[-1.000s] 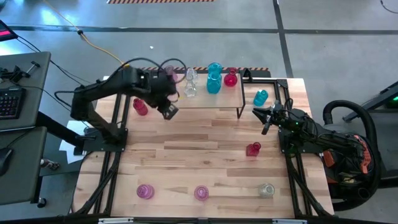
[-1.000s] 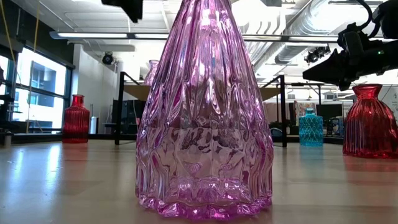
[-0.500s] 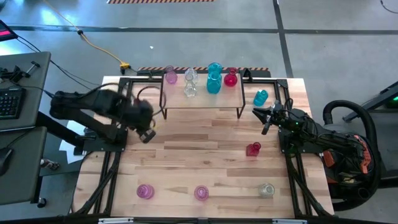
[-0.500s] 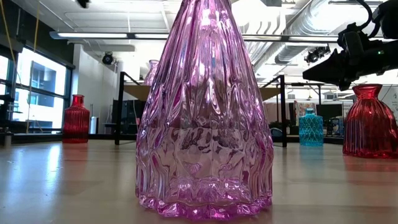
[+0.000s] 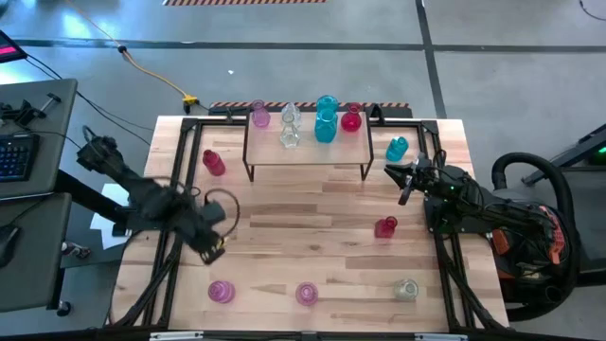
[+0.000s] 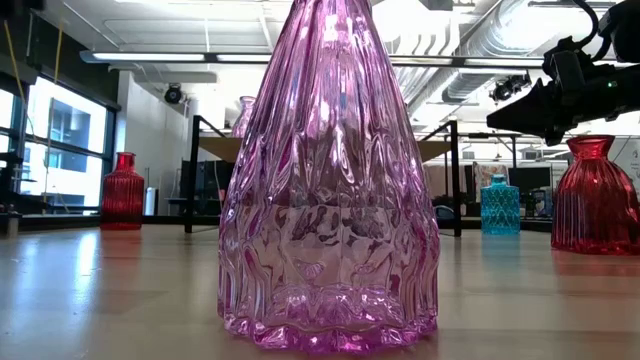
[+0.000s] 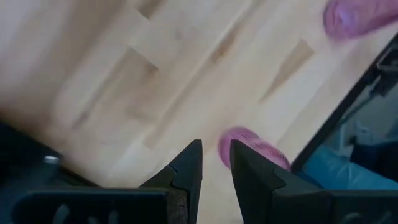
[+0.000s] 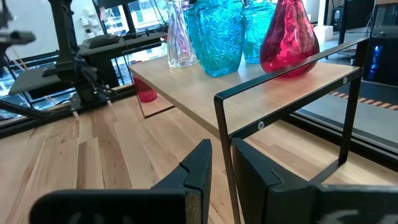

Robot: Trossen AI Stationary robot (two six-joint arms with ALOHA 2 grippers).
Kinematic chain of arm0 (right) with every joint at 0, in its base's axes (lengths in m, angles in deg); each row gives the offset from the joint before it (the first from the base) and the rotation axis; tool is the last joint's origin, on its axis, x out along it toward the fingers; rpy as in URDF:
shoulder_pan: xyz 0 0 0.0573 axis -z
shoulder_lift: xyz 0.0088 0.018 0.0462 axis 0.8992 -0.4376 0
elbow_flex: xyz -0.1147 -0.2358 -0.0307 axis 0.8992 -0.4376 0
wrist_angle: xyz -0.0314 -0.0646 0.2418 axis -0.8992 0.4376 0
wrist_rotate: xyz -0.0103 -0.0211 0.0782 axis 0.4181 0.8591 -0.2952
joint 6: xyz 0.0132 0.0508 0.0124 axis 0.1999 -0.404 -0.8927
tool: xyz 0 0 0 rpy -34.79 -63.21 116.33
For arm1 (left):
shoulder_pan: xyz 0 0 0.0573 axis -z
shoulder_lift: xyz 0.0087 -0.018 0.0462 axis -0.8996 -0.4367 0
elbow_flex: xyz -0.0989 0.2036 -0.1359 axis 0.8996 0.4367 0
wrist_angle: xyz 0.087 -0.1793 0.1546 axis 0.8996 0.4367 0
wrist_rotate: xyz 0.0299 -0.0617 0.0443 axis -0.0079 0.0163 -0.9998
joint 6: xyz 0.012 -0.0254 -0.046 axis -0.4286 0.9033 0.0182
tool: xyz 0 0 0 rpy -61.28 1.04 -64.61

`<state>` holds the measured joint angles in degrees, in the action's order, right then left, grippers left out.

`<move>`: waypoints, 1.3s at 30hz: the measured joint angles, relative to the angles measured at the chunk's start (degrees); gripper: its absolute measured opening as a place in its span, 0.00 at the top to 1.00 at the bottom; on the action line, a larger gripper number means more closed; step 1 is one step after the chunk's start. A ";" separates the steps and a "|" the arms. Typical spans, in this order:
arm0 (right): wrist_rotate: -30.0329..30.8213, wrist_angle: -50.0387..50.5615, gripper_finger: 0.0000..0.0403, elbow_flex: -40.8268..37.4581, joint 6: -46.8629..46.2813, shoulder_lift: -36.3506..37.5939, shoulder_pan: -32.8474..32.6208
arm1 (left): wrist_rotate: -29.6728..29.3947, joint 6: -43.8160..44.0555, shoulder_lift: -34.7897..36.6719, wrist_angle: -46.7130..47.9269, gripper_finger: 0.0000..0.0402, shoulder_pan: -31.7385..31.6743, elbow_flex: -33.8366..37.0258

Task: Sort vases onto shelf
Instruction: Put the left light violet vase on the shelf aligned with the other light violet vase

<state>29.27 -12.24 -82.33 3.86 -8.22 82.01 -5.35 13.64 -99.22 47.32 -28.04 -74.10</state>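
Note:
The shelf stands at the far middle of the table and carries a pink vase, a clear vase, two teal vases and a red vase. On the tabletop stand two red vases, a teal one, two pink ones and a clear one. My left gripper hovers slightly open over the near-left table; its wrist view shows a pink vase just beyond the fingertips. My right gripper waits slightly open beside the shelf's right end.
The shelf's black leg frame stands right in front of my right gripper. In the low view a pink vase fills the middle and hides most of the shelf. Bare boards lie in the table's middle. A desk with a keyboard is left of the table.
My left gripper has drawn back from the shelf's left end, where the pink vase stays standing, and has swung toward the table's left and near edges, ending well above the near-left boards. The right arm has kept still.

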 joint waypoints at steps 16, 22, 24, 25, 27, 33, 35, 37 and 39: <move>0.00 0.00 0.88 0.01 0.00 0.00 -0.01 | 2.45 15.43 -0.75 -21.24 0.82 14.30 10.58; 0.00 0.00 0.88 0.01 0.00 0.00 0.00 | 2.69 15.02 -4.01 -25.51 0.82 14.74 10.54; 0.00 0.01 0.88 0.01 0.00 0.00 0.00 | 3.02 15.02 -4.96 -26.16 0.82 14.61 10.54; 0.00 0.00 0.88 0.01 0.02 0.00 0.00 | 3.09 15.02 -5.29 -26.24 0.82 14.60 10.54; 0.00 0.01 0.88 0.01 0.00 0.00 0.00 | 3.11 15.38 -5.51 -26.61 0.82 14.60 10.54; 0.00 0.00 0.88 0.01 0.00 0.00 0.00 | 4.35 15.52 -6.34 -27.04 0.82 14.80 10.54; 0.00 0.00 0.88 0.01 0.00 0.00 0.00 | 4.38 15.52 -6.82 -27.27 0.82 15.19 10.54; 0.00 0.00 0.88 0.01 0.00 0.00 -0.01 | 4.42 15.54 -7.22 -27.30 0.82 15.46 10.54; 0.00 0.00 0.88 0.01 0.00 0.00 -0.01 | 4.44 15.53 -7.37 -27.19 0.82 15.80 10.54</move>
<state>29.27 -12.24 -82.32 3.86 -8.22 82.00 -0.91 29.17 -106.60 20.12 -12.24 -63.56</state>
